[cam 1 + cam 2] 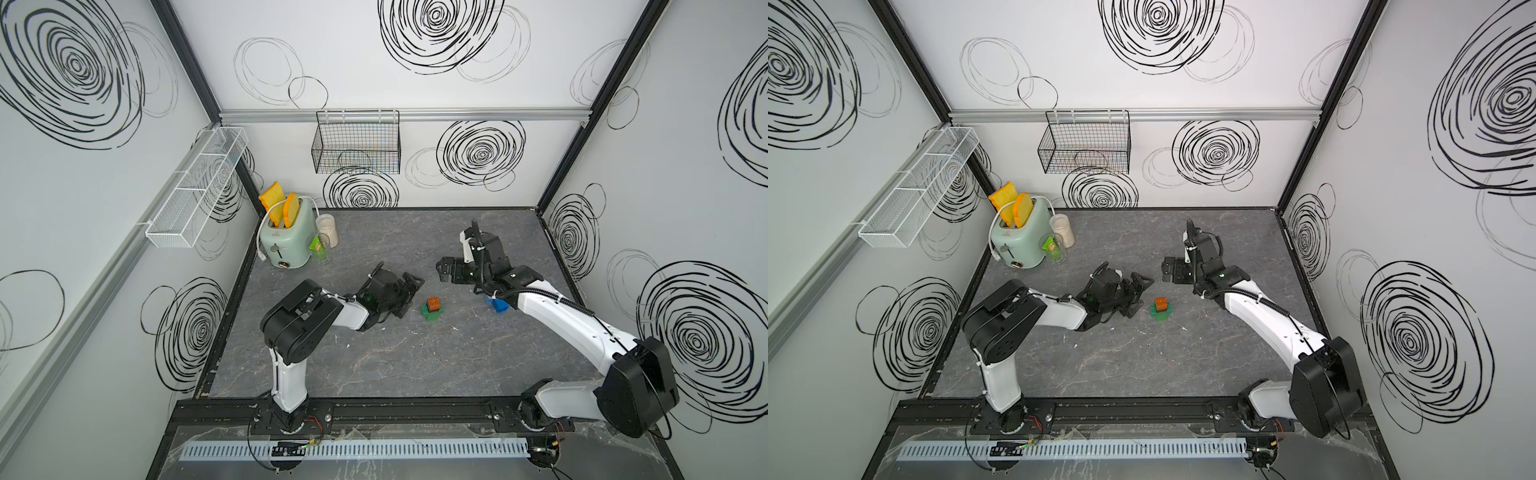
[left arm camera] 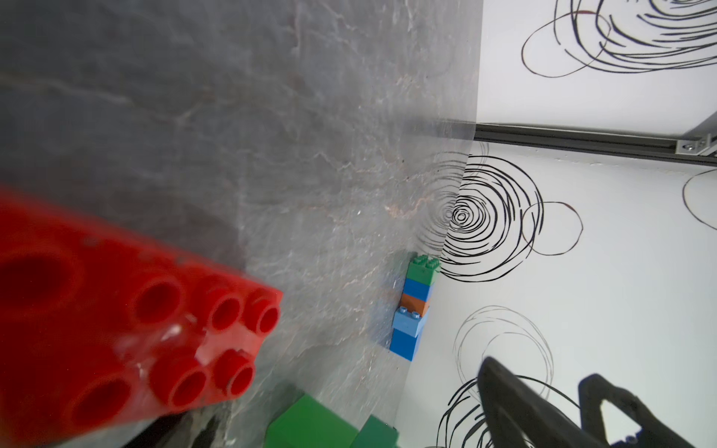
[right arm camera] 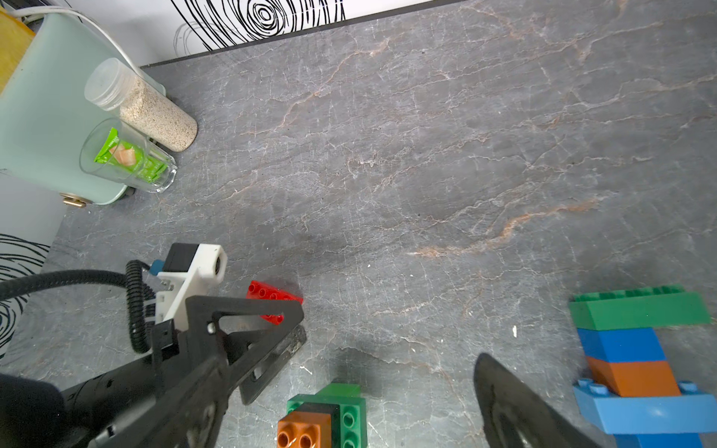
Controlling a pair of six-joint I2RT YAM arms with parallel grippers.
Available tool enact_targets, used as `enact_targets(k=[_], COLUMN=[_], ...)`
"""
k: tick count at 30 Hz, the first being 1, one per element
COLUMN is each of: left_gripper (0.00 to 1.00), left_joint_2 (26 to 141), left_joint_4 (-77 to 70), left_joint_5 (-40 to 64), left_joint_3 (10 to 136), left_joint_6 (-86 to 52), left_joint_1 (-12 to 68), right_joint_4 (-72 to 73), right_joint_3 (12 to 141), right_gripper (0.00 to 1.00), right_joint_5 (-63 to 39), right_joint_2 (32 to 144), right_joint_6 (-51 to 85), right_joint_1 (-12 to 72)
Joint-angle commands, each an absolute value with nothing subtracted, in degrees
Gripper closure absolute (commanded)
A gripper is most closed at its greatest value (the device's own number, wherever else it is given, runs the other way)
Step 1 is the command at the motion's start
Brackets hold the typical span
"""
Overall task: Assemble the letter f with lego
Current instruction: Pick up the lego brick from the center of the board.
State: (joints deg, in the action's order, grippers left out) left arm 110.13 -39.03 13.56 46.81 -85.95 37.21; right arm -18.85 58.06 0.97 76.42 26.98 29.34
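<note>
Grey marbled table [image 1: 374, 365], white swirl-marked walls [image 1: 457, 174]. The left gripper [image 1: 410, 295] and right gripper [image 1: 441, 270] both stand wide apart. Lego sits mid-frame in a top view: green-orange stack [image 1: 433, 308], blue bricks [image 1: 500, 306] to its right. Red brick [image 3: 273, 300] lies beside the left gripper.

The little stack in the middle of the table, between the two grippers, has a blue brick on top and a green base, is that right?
Not quite: the top brick is orange, not blue, as the right wrist view shows. The rest holds: the little stack has a green base and sits between the left gripper and right gripper.
</note>
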Motion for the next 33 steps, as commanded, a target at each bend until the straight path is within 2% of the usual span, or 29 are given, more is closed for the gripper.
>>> enact_targets(k=[1, 5, 10, 15, 18, 22, 25, 28, 33], left_gripper=[0.02, 0.02, 0.01, 0.02, 0.02, 0.02, 0.02, 0.02, 0.02], left_joint_2=[113.89, 116.49, 112.46, 99.4, 88.47, 71.87, 64.13, 62.06, 63.76], left_joint_4=[-39.0, -37.91, -38.82, -34.62, -26.07, -3.72, 9.03, 15.26, 14.07], left_joint_5=[11.61, 13.37, 18.95, 23.2, 24.02, 21.77, 21.04, 22.34, 28.26], left_joint_3=[49.97, 54.23, 55.3, 50.05, 44.32, 40.91, 42.43, 42.88, 39.41], left_joint_6=[-86.72, -84.87, -79.55, -75.94, -73.78, -62.46, -51.97, -45.33, -42.63], left_joint_1=[36.32, 34.12, 31.69, 31.08, 29.04, 20.62, 13.01, 6.99, 0.53], right_joint_4=[-19.07, -19.33, -19.7, -18.47, -18.15, -20.69, -23.1, -24.48, -28.76], right_joint_3=[57.61, 58.64, 60.17, 63.25, 66.79, 74.83, 80.88, 85.99, 95.06], right_gripper=[0.01, 0.01, 0.01, 0.01, 0.01, 0.01, 0.01, 0.01, 0.01], right_joint_5=[0.6, -0.44, -0.52, -0.03, 0.24, -0.26, -0.66, -0.64, 1.87], right_joint_2=[77.07, 78.42, 80.62, 82.88, 86.78, 96.19, 104.0, 110.84, 119.84], right_joint_6=[27.16, 26.52, 25.75, 25.66, 25.02, 23.37, 22.15, 22.25, 22.56], right_joint_1=[28.84, 28.74, 28.83, 29.31, 30.27, 33.4, 36.29, 38.8, 41.93])
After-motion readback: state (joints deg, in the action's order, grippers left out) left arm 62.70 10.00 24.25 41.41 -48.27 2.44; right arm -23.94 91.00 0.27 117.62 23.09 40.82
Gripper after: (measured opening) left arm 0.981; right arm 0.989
